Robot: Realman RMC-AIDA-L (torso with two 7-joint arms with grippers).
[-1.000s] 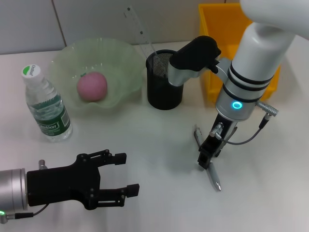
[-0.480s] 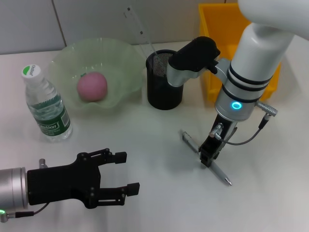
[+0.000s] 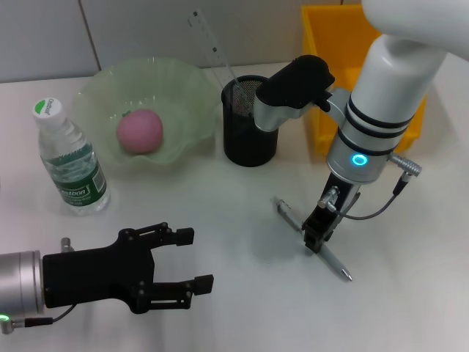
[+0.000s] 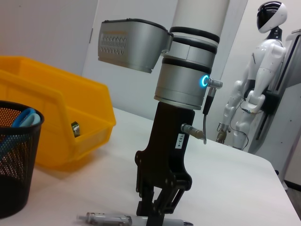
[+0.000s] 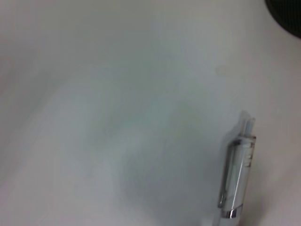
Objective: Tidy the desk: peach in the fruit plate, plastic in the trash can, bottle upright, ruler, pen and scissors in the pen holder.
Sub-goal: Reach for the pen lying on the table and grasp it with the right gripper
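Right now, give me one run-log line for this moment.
right end effector: down on pen, on desk | left end effector: open, idle near front | peach: in fruit plate | bottle: upright

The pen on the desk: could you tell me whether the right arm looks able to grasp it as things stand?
Probably yes: the right tool is already down over the pen, which lies flat with nothing crowding it.

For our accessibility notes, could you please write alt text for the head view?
The right gripper presses down on a pen lying on the white table. Behind stand a black mesh pen holder with a ruler, a green fruit plate holding a peach, an upright bottle and a yellow bin. The left gripper is open at the near left.
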